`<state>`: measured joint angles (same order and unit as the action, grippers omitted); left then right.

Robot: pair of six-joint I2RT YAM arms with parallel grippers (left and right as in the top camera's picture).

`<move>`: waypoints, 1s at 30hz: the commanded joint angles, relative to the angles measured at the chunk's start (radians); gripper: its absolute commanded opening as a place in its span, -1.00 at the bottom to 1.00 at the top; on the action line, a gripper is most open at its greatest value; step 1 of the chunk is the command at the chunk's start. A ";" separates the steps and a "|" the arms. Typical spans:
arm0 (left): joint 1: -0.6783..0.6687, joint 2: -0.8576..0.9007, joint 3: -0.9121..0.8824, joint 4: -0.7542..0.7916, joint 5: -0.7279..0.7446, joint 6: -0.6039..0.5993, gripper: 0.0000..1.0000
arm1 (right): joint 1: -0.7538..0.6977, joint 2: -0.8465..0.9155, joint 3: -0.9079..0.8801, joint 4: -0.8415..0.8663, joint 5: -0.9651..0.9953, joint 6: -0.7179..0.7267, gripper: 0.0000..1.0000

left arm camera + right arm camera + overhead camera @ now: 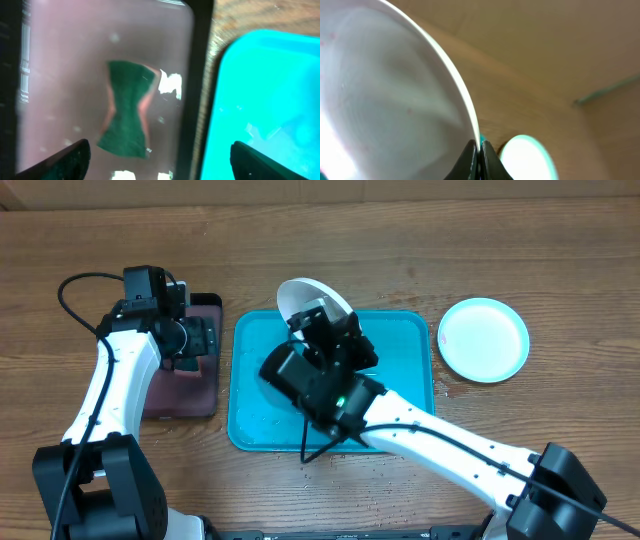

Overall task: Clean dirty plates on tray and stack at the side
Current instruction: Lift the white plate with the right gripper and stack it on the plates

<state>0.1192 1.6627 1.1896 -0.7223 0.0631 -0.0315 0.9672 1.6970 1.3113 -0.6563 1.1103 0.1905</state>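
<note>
My right gripper [322, 320] is shut on the rim of the white plate [300, 292] and holds it tilted up over the far edge of the turquoise tray [412, 330]. In the right wrist view the white plate [385, 100] fills the left, with faint red specks, pinched between the fingers [480, 150]. The green-rimmed plate [483, 338] lies on the table right of the tray; it also shows in the right wrist view [526, 155]. My left gripper [160, 157] is open above the teal sponge [127, 107].
A smaller dark tray with a pinkish inside [190, 395] lies left of the turquoise tray and holds the sponge; it also shows in the left wrist view [65, 75]. The turquoise tray's left edge [235, 100] lies close beside it. The table is brown wood.
</note>
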 commanded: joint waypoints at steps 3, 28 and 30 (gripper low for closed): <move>-0.003 -0.008 0.003 -0.050 0.092 -0.032 0.89 | -0.268 -0.029 0.032 -0.114 -0.500 0.430 -0.93; -0.003 -0.008 0.003 -0.062 0.092 -0.036 1.00 | -1.269 -0.029 -0.082 -0.319 -1.202 0.413 -0.92; -0.003 -0.008 0.003 -0.062 0.092 -0.037 1.00 | -1.286 -0.029 -0.082 -0.325 -1.202 0.411 -0.41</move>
<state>0.1192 1.6627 1.1896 -0.7834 0.1394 -0.0566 -0.3012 1.6970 1.2331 -0.9840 -0.0738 0.6216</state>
